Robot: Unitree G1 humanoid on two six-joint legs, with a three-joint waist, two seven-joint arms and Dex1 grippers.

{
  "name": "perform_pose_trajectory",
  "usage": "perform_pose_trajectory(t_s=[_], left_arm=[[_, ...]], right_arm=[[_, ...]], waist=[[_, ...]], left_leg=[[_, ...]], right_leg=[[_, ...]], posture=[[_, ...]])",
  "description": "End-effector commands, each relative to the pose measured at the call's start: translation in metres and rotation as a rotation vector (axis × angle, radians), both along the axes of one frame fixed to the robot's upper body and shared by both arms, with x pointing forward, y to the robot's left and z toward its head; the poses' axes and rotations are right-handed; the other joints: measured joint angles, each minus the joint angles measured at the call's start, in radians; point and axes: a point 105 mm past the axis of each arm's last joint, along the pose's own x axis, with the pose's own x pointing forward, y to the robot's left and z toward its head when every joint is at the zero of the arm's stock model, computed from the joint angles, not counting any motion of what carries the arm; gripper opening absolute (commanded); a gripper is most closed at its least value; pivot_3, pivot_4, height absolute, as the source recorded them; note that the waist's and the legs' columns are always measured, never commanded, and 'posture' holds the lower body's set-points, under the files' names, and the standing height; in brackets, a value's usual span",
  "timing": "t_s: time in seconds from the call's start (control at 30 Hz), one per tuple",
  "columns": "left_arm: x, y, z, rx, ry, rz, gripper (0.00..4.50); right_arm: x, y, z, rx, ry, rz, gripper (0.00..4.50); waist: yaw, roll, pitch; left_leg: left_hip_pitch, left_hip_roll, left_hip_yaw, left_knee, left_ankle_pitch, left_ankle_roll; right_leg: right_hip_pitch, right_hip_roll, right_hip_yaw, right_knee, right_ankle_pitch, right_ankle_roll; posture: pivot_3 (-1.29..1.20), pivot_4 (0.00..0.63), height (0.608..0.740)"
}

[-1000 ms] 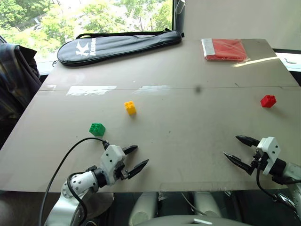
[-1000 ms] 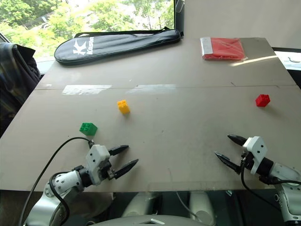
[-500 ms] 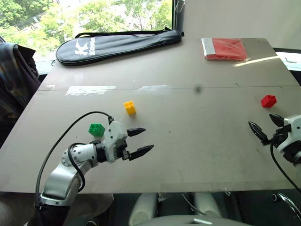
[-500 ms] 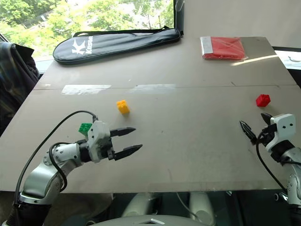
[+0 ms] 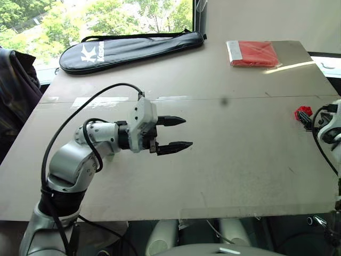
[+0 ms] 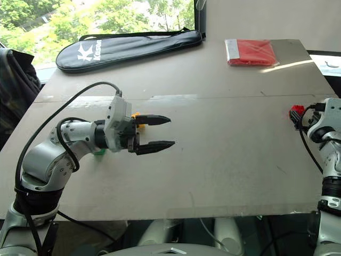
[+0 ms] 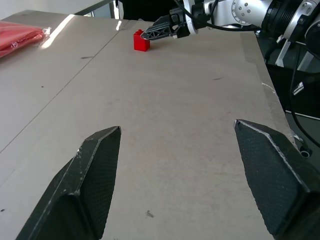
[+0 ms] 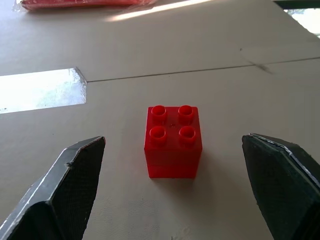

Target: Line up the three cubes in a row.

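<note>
Red cube (image 8: 174, 141): studded block, four studs up, resting flat on the bench (image 5: 245, 160) at the 3 o'clock edge of the head view. It sits squarely between the two fingers of the right gripper (image 8: 175, 195) in the right wrist view, untouched, with bench showing on each side of it. Jaws spread wide, nothing held. In the left wrist view a black fingertip (image 7: 157, 32) of the right gripper lies just beside the red cube.

Yellow cube (image 6: 136, 114): a sliver shows past the left gripper's white housing, left of centre on the bench, about 9 o'clock from the middle. Mostly hidden by the arm.

Green cube (image 6: 99, 152): a small green edge shows under the left forearm, toward 8 o'clock of the yellow one. Mostly hidden.

Left gripper (image 5: 175, 133): raised above the bench, pointing toward 3 o'clock across the surface. Jaws spread, empty. A black cable loops over the arm.

Other items on the bench: black racket bag (image 5: 130, 45) with white lettering, lying at 11 o'clock along the far edge; flat red packet (image 5: 253, 53) in clear wrap at 1 o'clock; strips of clear tape (image 8: 40, 90) along a seam across the bench.
</note>
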Motion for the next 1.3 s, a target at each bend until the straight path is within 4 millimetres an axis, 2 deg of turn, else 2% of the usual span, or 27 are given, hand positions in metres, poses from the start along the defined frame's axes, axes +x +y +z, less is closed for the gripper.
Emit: perform_pose_trajectory(t_s=[0.03,0.27,0.37,0.47,0.5,0.53,0.57,0.67,0.73,0.87,0.9,0.97,1.0,1.07,1.17,1.3], left_arm=[[-0.007,-0.002,0.017,-0.007,-0.056,-0.021,3.68],[-0.013,-0.003,0.019,-0.012,-0.053,-0.017,3.68],[-0.014,-0.003,0.019,-0.013,-0.049,-0.012,3.78],[-0.015,-0.003,0.018,-0.016,-0.046,-0.012,3.78],[-0.015,-0.003,0.018,-0.017,-0.045,-0.012,3.78],[-0.014,-0.003,0.018,-0.018,-0.045,-0.011,3.78],[-0.014,-0.003,0.018,-0.02,-0.043,-0.011,3.78],[-0.015,-0.003,0.018,-0.022,-0.042,-0.018,3.78],[-0.016,-0.003,0.016,-0.013,-0.046,-0.026,3.78],[-0.016,0.001,0.006,0.029,-0.059,-0.031,3.78],[-0.016,0.002,0.004,0.038,-0.065,-0.031,3.78],[-0.017,0.004,-0.002,0.065,-0.067,-0.048,3.78],[-0.018,0.005,-0.003,0.069,-0.067,-0.058,3.78],[-0.019,0.004,-0.003,0.069,-0.067,-0.073,3.78],[-0.024,0.005,-0.012,0.12,-0.053,-0.135,3.78],[-0.032,0.005,-0.021,0.164,-0.014,-0.186,3.78]], right_arm=[[0.008,-0.008,0.008,-0.036,-0.013,-0.015,4.5],[0.024,-0.009,0.008,-0.059,-0.009,-0.008,4.5],[0.027,-0.009,0.009,-0.076,-0.012,-0.005,3.63],[0.028,-0.01,0.009,-0.087,-0.015,-0.002,2.33],[0.029,-0.01,0.009,-0.09,-0.015,-0.002,2.05],[0.029,-0.01,0.009,-0.094,-0.015,0.0,1.49],[0.028,-0.01,0.008,-0.102,-0.014,0.008,1.33],[0.026,-0.005,0.009,-0.151,-0.024,0.06,1.33],[0.024,0.006,0.011,-0.176,-0.038,0.145,1.33],[0.01,0.051,0.015,-0.179,-0.095,0.457,1.33],[0.003,0.063,0.014,-0.164,-0.104,0.546,1.33],[-0.024,0.099,0.014,-0.148,-0.168,0.833,1.33],[-0.035,0.109,0.012,-0.154,-0.171,0.932,1.33],[-0.046,0.116,0.005,-0.167,-0.131,1.02,1.33],[-0.066,0.132,-0.02,-0.29,0.004,1.284,1.33],[-0.075,0.148,-0.03,-0.378,0.029,1.531,1.33]], waist=[[0.0,0.0,0.0],[-0.009,0.0,0.0],[-0.012,0.0,0.0],[-0.016,0.0,0.0],[-0.017,0.0,0.0],[-0.018,0.0,0.0],[-0.018,0.0,0.0],[-0.019,0.0,0.0],[-0.019,0.0,0.0],[-0.019,0.0,0.0],[-0.019,0.0,0.0],[-0.017,0.0,0.0],[-0.017,0.0,0.0],[-0.016,0.0,0.0],[-0.017,0.0,0.0],[-0.019,-0.001,0.001]], left_leg=[[0.0,0.0,0.0,0.0,0.0,0.0],[0.0,0.0,0.0,0.0,0.0,0.0],[0.0,0.0,0.0,0.0,0.0,0.0],[0.0,0.0,0.0,0.0,0.0,0.0],[0.0,0.0,0.0,0.0,0.0,0.0],[0.0,0.0,0.0,0.0,0.0,0.0],[0.0,0.0,0.0,0.0,0.0,0.0],[0.0,0.0,0.0,0.0,0.0,0.0],[0.0,0.0,0.0,0.0,0.0,0.0],[0.0,0.0,0.0,0.0,0.0,0.0],[0.0,0.0,0.0,0.0,0.0,0.0],[0.0,0.0,0.0,0.0,0.0,0.0],[0.0,0.0,-0.001,0.0,0.0,0.0],[0.001,0.001,-0.001,0.0,0.0,0.0],[0.001,0.0,0.0,0.001,0.0,0.0],[0.002,0.001,0.001,0.001,0.0,0.0]], right_leg=[[0.0,0.0,0.0,0.0,0.0,0.0],[0.0,0.0,0.0,0.0,0.0,0.0],[0.0,0.0,0.0,0.0,0.0,0.0],[0.0,0.0,0.0,0.0,0.0,0.0],[0.0,0.0,0.0,0.0,0.0,0.0],[0.0,0.0,0.0,0.0,0.0,0.0],[0.0,0.0,0.0,0.0,0.0,0.0],[0.0,0.0,0.001,0.001,0.0,0.0],[0.0,0.0,0.001,0.001,0.0,0.0],[-0.001,0.0,0.0,0.0,0.0,0.0],[-0.001,0.0,0.0,0.0,0.0,0.0],[-0.001,0.0,0.001,0.001,0.0,0.0],[0.0,0.0,0.0,0.001,0.0,0.0],[0.0,0.0,0.0,0.001,0.0,0.0],[0.0,0.0,0.001,0.001,0.001,0.001],[0.001,0.001,0.001,0.002,0.001,0.001]], posture=[[0.0,0.15,0.732],[0.0,0.15,0.732],[0.0,0.15,0.732],[0.0,0.15,0.732],[0.0,0.15,0.732],[0.0,0.15,0.732],[0.0,0.15,0.732],[0.0,0.15,0.732],[0.0,0.15,0.732],[0.0,0.15,0.732],[0.0,0.15,0.732],[0.0,0.15,0.732],[0.0,0.15,0.732],[0.0,0.15,0.732],[0.0,0.15,0.732],[0.0,0.15,0.732]])
